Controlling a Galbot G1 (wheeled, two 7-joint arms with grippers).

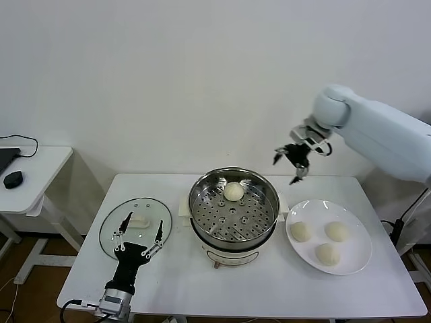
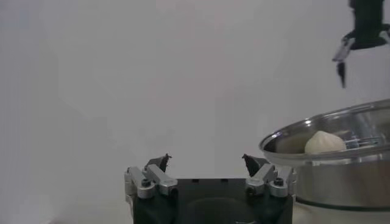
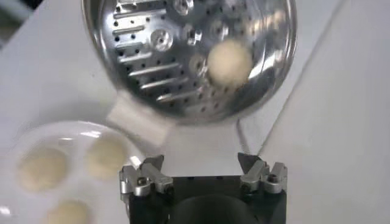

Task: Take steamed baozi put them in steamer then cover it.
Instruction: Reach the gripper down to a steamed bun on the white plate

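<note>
Status from my end: one baozi (image 1: 233,191) sits in the steamer (image 1: 202,219), on the perforated floor toward the far wall. R wrist cam confirms it (image 3: 230,60), lying on the holes near the rim. Three more baozi are on the white plate (image 1: 357,259) to the right of the steamer: one (image 1: 300,231) nearest the pot, one (image 1: 337,231) beside it, one (image 1: 327,253) closer to me. Plate sits just beside the steamer on the worktop (image 1: 269,289).

Right pincer (image 1: 296,161) is up in the air, above and behind the gap between steamer and plate, well clear of both. Fingers spread, nothing in them. R wrist cam looks straight down at pot + plate w/ fingers (image 3: 143,176) apart, empty.

Cover (image 1: 109,232) lies flat on the worktop left of the steamer, white handle (image 1: 139,221) up. Left pincer (image 1: 139,237) is held high over the near edge of the cover, fingers splayed wide, not gripping anything. L wrist cam shows the same: fingers (image 2: 149,179) open, steamer (image 2: 332,176) off to the side w/ the baozi (image 2: 325,142) visible over the rim.

Side desk (image 1: 40,168) far left w/ a mouse (image 1: 13,179) on it.
</note>
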